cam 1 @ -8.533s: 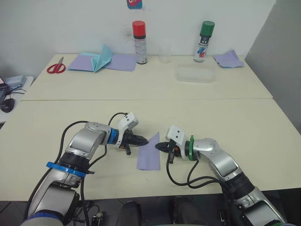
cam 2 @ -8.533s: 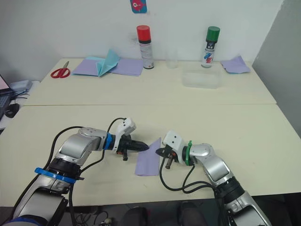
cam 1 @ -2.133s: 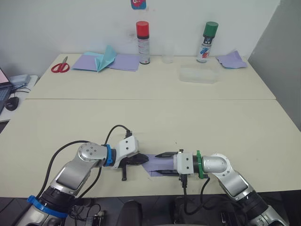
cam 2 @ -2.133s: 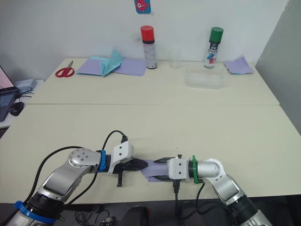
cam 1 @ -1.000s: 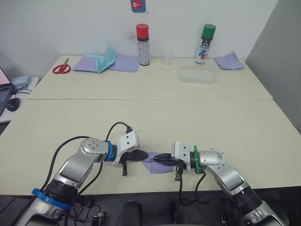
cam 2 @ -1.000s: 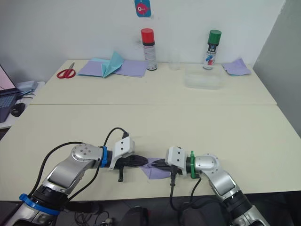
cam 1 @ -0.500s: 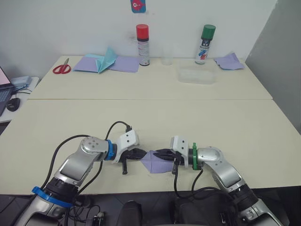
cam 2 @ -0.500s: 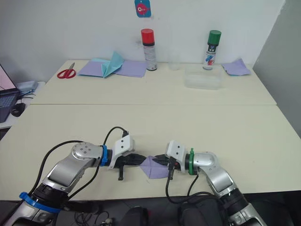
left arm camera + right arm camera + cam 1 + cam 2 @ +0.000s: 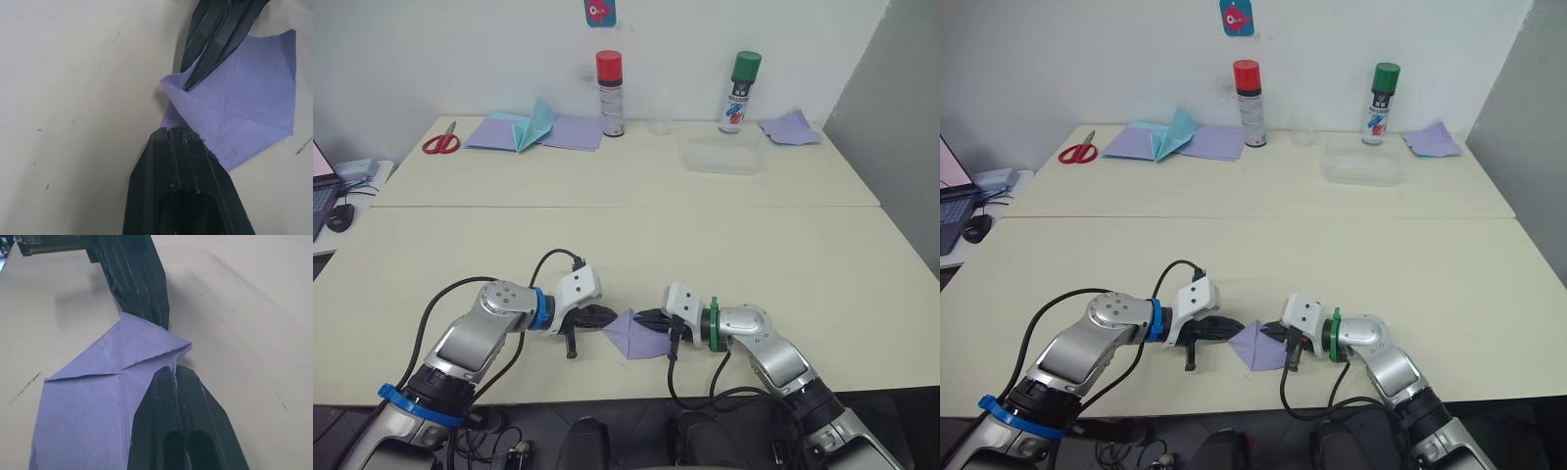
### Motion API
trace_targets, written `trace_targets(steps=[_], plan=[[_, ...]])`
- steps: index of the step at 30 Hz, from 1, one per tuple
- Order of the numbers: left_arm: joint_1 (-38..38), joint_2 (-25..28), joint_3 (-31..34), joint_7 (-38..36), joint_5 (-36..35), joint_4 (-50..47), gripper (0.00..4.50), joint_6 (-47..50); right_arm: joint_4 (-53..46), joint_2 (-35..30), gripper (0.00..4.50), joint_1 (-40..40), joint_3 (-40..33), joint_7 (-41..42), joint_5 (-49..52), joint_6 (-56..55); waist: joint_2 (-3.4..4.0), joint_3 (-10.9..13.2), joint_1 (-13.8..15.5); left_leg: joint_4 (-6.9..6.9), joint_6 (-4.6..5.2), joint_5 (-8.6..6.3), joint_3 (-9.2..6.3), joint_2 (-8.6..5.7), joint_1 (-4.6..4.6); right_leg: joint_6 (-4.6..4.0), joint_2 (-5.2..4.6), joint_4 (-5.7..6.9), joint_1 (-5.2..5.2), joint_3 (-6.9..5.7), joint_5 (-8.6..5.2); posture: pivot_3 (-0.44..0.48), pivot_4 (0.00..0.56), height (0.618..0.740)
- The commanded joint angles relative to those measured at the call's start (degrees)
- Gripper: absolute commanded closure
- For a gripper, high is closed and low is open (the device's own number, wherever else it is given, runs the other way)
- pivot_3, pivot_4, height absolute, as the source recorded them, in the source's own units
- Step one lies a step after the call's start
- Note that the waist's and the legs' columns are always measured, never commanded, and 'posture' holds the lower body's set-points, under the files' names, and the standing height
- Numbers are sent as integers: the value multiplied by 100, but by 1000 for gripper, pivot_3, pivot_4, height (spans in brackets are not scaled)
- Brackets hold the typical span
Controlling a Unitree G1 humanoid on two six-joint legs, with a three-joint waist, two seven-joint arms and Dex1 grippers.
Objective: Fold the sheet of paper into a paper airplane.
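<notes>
The left gripper [image 9: 604,315] lies low on the near table [image 9: 822,264], its two black fingers [image 9: 183,161] pressed together with no gap between them, their tips resting on the pointed left end of the sheet of paper [image 9: 632,336]. Whether a layer is actually pinched between them or merely pressed down, I cannot tell.

Just right of that claw, between the two grippers, lies the sheet itself: lavender, already folded into a small layered shape with a point toward the left claw and crease lines fanning across its face. One flap near the middle stands slightly off the table, its edge a little ragged.

Right of the sheet, the right gripper [image 9: 651,319] comes in from the opposite side, its fingers [image 9: 183,396] also closed together, their tips at the raised fold where the layers meet. The two claws nearly face each other tip to tip across the paper.

By its look the paper is very light, thin and limp; it would probably slide on the smooth tabletop and tear or crumple if pulled. A sound hold is likely at a folded edge or corner, where doubled layers give some stiffness, with the other claw pinning the body flat.

Far beyond both claws, on the rear table, stand a red-capped spray can [image 9: 608,93] and a green-capped spray can [image 9: 739,91].
</notes>
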Motion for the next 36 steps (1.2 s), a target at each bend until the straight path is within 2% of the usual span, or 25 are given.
trace_targets(steps=[1, 5, 9, 11, 17, 23, 31, 34, 36], plan=[[5, 149, 325, 335, 166, 179, 4500, 77, 80, -11, 4461, -63, 85, 15, -124, -106, 1, 1, -5, 0, 0, 0, 0, 0, 0, 0, 0, 0, -1, 0, 0, 0, 150, 740], [-33, 24, 804, 265, -336, -376, 4500, -105, 84, 6, 4461, -90, 72, 9, -151, -113, -4, 6, -9, -2, 0, 0, 3, 2, -22, 1, 2, 2, 0, -1, 1, 0, 150, 740], [110, -53, 873, 258, -567, -899, 4500, 25, 76, -7, 4461, -81, 58, 9, -158, -117, -6, 7, -3, -11, 0, -1, 16, -5, -29, 4, 1, -2, -1, -1, 2, 0, 150, 740], [230, -72, 762, 277, -532, -1049, 4500, -2, 70, -13, 4461, -80, 55, 11, -161, -112, -6, 7, -6, -17, -1, -3, 22, -7, -29, 25, 1, -7, -3, 0, 15, 0, 150, 740], [598, -52, 245, 424, 77, -918, 4500, -402, 8, -32, 4461, -75, 51, -1, -163, -57, -6, 10, 3, -33, -1, -2, 13, -5, -25, 13, 1, -10, -5, 2, 8, 0, 150, 740], [661, -174, 146, 586, 230, -728, 4500, -406, -59, -82, 4461, -40, 39, -7, -167, -24, -7, 10, 5, -33, -1, -2, 15, -5, -25, -10, 0, -9, -4, 2, -5, 0, 150, 740], [893, -6, -133, 475, 510, -656, 4500, -542, -74, -78, 4461, -49, -50, -16, -87, 24, -7, 9, 5, -33, -1, -2, 17, -7, -23, -11, -5, -10, -2, 2, -6, 0, 150, 740], [929, -24, -178, 508, 575, -564, 4500, -620, -156, -125, 3865, -51, -174, 72, 74, 8, -7, 9, 6, -33, -1, -2, 17, -7, -22, -12, -5, -10, -2, 2, -7, 0, 150, 740], [930, -32, -197, 519, 605, -514, 4500, -662, -270, -225, 3192, -63, -300, 172, 192, -54, -7, 9, 6, -35, -1, -2, 17, -7, -23, -12, -7, -11, -1, 2, -7, 0, 150, 740]])
